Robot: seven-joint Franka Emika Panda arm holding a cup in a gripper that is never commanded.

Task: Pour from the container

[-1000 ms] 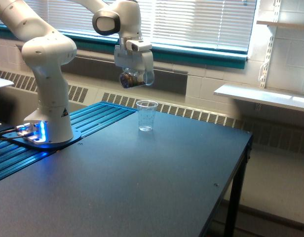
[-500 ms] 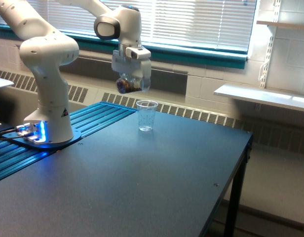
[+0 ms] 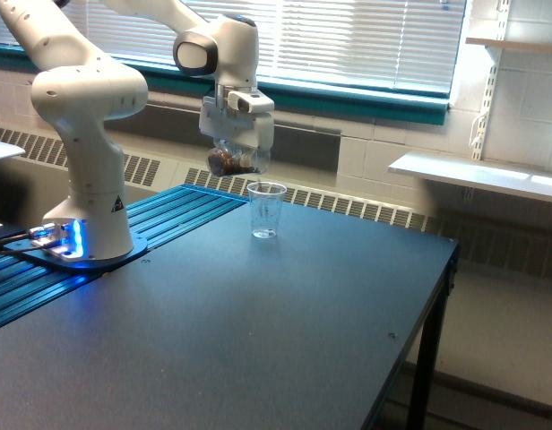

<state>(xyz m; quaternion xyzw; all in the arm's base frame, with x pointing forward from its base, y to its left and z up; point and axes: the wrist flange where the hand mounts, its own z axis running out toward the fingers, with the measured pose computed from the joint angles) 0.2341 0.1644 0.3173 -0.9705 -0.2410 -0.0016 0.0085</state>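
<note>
Gripper (image 3: 236, 154) clamped on the container (image 3: 234, 161), held in the air just left of and above the empty cup (image 3: 266, 210) on the table (image 3: 285, 313).
We judge the container light, thin-walled and crushable; we would hold it mid-wall, gently, as its brown pieces may shift.

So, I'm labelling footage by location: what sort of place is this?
Probably a lab set up in a classroom or office: a white robot arm bolted to a dark table, window blinds, and a baseboard radiator.
</note>
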